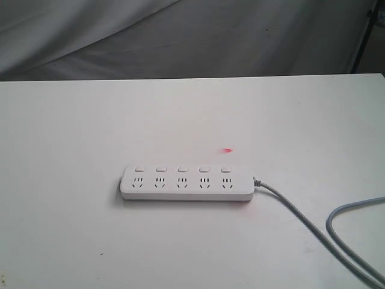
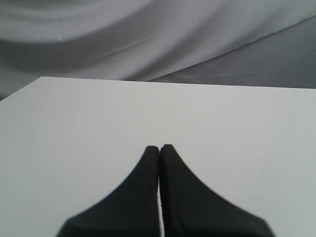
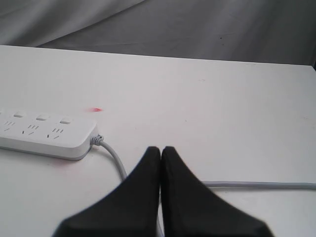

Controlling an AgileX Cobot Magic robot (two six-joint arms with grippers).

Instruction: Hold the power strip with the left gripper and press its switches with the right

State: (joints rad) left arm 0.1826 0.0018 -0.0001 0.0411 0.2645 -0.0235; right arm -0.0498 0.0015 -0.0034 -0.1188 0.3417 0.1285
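The white power strip (image 1: 186, 182) lies flat in the middle of the white table, long side across the exterior view. Its switches (image 1: 183, 170) form a row of small square buttons along its far side, one above each socket. A grey cable (image 1: 313, 232) leaves its right end and loops off toward the front right. Neither arm shows in the exterior view. In the left wrist view my left gripper (image 2: 159, 147) is shut over bare table, with no strip in sight. My right gripper (image 3: 161, 149) is shut too, held well above the table and back from the strip.
A small red spot (image 1: 227, 151) marks the table just behind the strip. Grey draped cloth (image 1: 180, 36) hangs behind the table's far edge. A dark stand leg (image 1: 363, 36) shows at the far right corner.
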